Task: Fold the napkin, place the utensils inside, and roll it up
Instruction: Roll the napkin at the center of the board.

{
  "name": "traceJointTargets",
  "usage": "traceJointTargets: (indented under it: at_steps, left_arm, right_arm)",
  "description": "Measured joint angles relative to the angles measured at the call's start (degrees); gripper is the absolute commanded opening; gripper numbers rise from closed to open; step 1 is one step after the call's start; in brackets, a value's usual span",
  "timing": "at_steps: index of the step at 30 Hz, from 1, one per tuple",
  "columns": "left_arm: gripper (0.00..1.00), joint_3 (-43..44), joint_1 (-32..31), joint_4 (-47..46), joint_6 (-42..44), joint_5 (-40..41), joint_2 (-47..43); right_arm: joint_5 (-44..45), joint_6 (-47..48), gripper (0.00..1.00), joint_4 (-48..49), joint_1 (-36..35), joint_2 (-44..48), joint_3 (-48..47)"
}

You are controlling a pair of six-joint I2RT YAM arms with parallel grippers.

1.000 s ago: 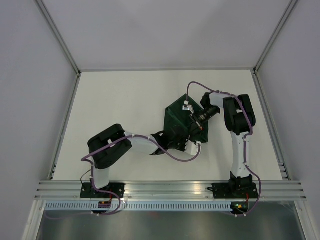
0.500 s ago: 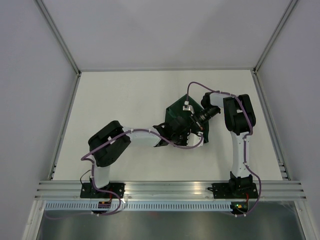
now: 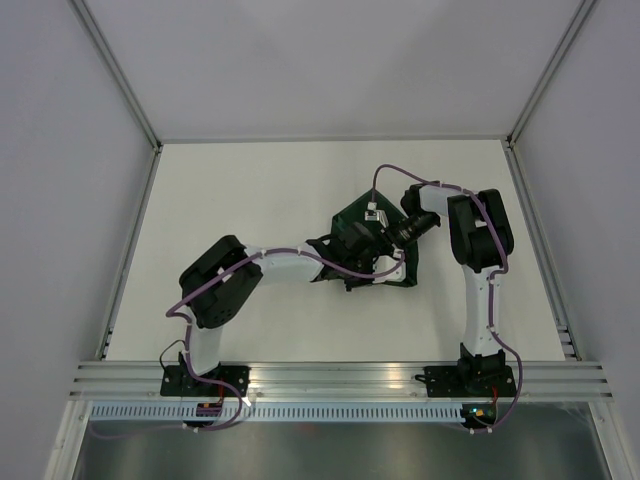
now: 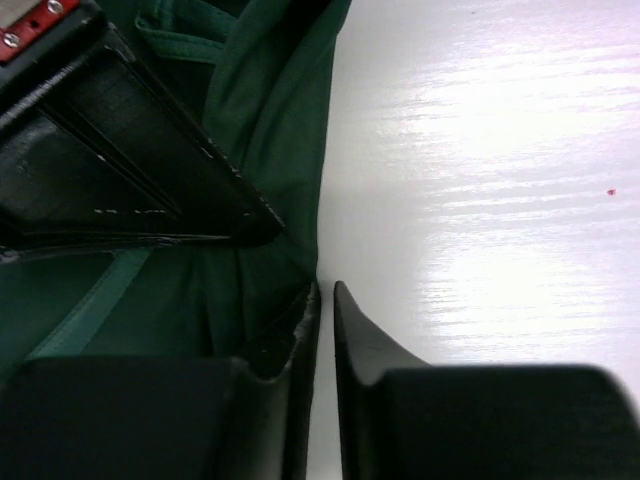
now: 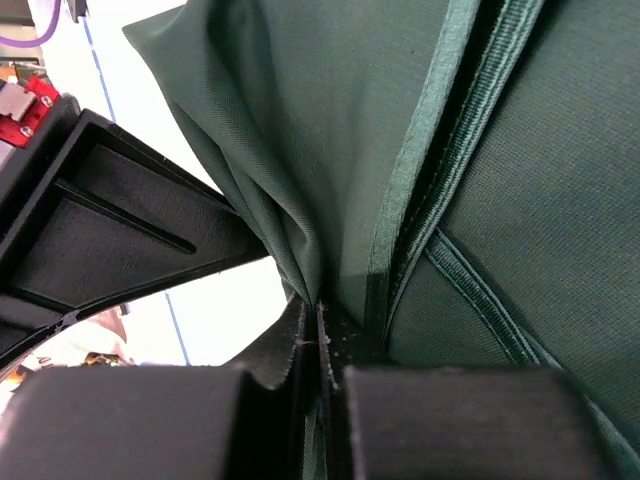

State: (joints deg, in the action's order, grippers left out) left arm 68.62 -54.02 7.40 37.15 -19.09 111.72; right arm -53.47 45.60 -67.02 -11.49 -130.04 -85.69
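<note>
The dark green napkin (image 3: 398,272) lies bunched at the table's middle, between the two grippers. My right gripper (image 3: 368,245) reaches in from the right. In the right wrist view its jaws (image 5: 318,305) are pressed together on a raised fold of the napkin (image 5: 520,180). My left gripper (image 3: 362,268) comes in from the left. In its wrist view it (image 4: 325,290) is shut, with only a sliver of white table between the fingers, right beside the napkin's edge (image 4: 270,120). The utensils are out of view.
The white table (image 3: 250,200) is bounded by grey walls with metal rails along the sides and near edge. The right gripper's black finger (image 4: 130,150) sits close above the left gripper. The left gripper's body (image 5: 110,210) fills the right wrist view's left side.
My left gripper has turned almost on the spot, up against the right gripper. The napkin has kept about the same outline. The right arm has barely moved.
</note>
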Motion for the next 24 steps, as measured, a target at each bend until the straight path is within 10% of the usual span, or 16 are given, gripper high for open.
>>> traceJointTargets:
  at_steps: [10,12,24]
  left_arm:
    - [0.43,-5.05,-0.33,-7.26,-1.29,1.66,-1.62]
    - [0.61,-7.15,-0.52,-10.97,-0.57,3.63,-2.32]
    - [0.62,-9.38,-0.59,-18.03,4.87,10.51,-2.54]
  right_arm:
    - [0.52,-2.58,0.00,0.85,0.48,-0.20,-0.46]
    - [0.70,-2.62,0.00,0.76,0.48,-0.24,-0.59]
    - [0.79,-2.58,0.01,-1.57,0.48,-1.95,-2.56]
